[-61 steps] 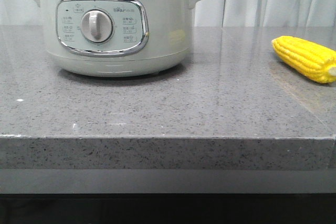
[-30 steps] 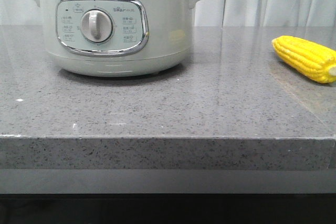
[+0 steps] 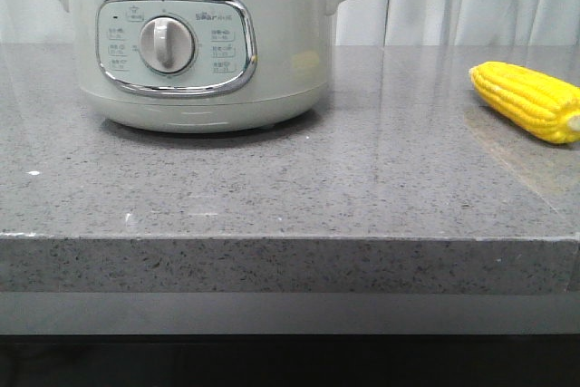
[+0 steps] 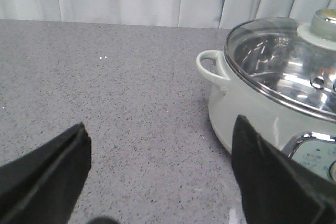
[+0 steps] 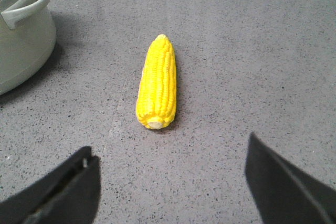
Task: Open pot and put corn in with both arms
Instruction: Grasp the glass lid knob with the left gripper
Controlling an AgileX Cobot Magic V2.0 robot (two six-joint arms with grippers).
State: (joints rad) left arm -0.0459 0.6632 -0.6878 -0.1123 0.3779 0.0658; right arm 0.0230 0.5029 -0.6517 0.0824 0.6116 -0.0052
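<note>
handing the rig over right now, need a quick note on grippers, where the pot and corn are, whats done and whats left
Left gripper: open, empty, short of the pot, near its side handle.
Right gripper: open, empty, with the corn ahead of its fingers and not touched.
Pot: at the back left of the grey stone table, glass lid on.
Corn: lying flat on the table at the right, apart from the pot.
Done: nothing yet.
Left: lift the lid with the left arm, pick up the corn with the right arm, put it into the pot.
</note>
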